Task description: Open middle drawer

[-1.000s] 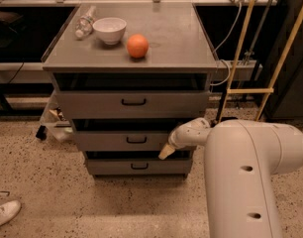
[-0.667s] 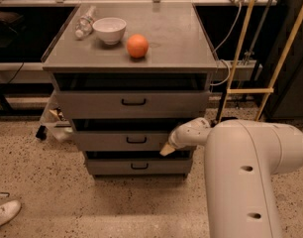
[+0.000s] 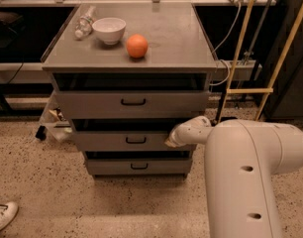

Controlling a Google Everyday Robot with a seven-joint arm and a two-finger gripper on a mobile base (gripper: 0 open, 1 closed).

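The middle drawer (image 3: 107,141) is the second of three grey metal drawers in a cabinet, with a small black loop handle (image 3: 135,140) on its flat front. Its front stands a little forward of the cabinet body. My gripper (image 3: 170,142) sits at the right part of the middle drawer's front, at the end of a white arm (image 3: 240,167) that fills the lower right of the camera view. The gripper is to the right of the handle and not on it.
The upper drawer (image 3: 133,102) and lower drawer (image 3: 139,166) flank the middle one. On the cabinet top (image 3: 176,38) stand a white bowl (image 3: 109,29), an orange (image 3: 137,46) and a clear bottle (image 3: 84,23). Wooden poles (image 3: 240,48) and cables are at right. A shoe (image 3: 3,217) lies on the floor.
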